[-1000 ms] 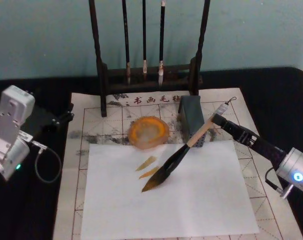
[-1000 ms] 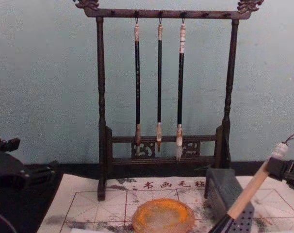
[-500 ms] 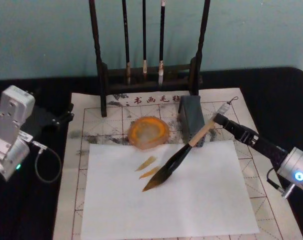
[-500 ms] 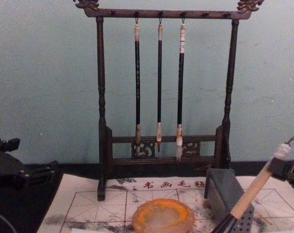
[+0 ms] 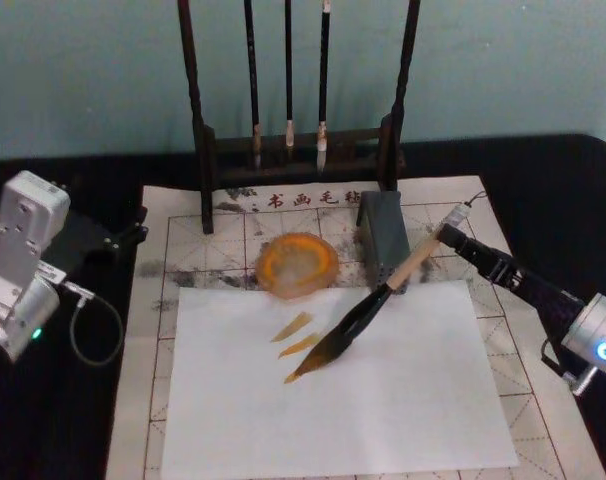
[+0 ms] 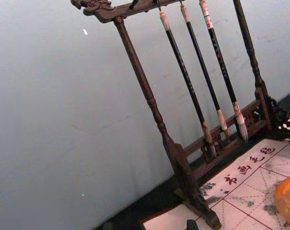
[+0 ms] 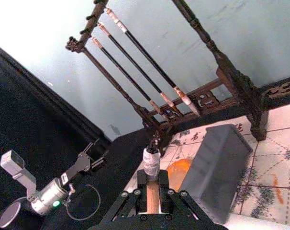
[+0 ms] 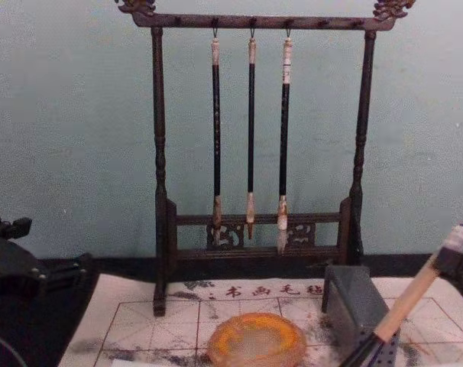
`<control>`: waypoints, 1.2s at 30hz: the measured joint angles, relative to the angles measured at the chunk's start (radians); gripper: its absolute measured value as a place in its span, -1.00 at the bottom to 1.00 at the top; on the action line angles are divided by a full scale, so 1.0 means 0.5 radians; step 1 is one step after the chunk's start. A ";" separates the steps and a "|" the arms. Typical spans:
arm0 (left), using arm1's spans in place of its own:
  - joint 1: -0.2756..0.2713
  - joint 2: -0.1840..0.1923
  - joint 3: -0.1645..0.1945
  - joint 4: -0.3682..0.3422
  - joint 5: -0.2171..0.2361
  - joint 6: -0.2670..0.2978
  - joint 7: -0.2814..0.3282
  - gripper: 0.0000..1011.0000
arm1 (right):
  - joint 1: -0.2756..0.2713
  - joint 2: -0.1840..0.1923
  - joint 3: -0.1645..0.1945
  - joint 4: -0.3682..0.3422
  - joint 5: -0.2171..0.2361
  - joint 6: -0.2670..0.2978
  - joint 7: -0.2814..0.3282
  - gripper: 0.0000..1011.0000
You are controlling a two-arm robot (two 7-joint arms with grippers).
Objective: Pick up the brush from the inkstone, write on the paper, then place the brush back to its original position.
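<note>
The brush [image 5: 368, 310] slants across the plain white sheet [image 5: 383, 420], and its dark tip rests on the sheet below two short orange-brown strokes [image 5: 295, 336]. My right gripper [image 5: 445, 238] is shut on the light wooden handle just under the white-wrapped end; the right wrist view shows the fingers [image 7: 163, 181] clamped on the brush [image 7: 151, 162]. The round orange inkstone [image 5: 298, 264] sits just beyond the sheet. Both lie on the red-gridded paper [image 5: 188, 232]. My left gripper [image 5: 133, 228] is parked open at the far left.
A dark wooden stand [image 5: 205, 150] with three thin hanging brushes [image 8: 250, 130] rises at the back of the paper. A grey block [image 5: 383, 240] stands right of the inkstone, close beside the brush handle. Black tabletop [image 5: 563, 190] surrounds the paper.
My right gripper has shifted a little to the right with the brush's upper end. The tip has been drawn a little to the right on the sheet. The left arm has not moved.
</note>
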 joint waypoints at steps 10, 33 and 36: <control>0.000 0.000 0.000 0.000 0.000 0.000 0.000 0.98 | -0.011 0.007 0.030 0.007 0.002 -0.011 -0.014 -0.68; 0.000 0.000 0.000 0.000 0.000 0.000 0.000 0.98 | -0.019 -0.009 0.083 0.018 0.022 -0.027 -0.006 -0.68; 0.000 0.000 0.000 0.000 0.000 0.000 0.000 0.98 | -0.020 -0.022 0.100 0.018 0.060 -0.027 0.002 -0.68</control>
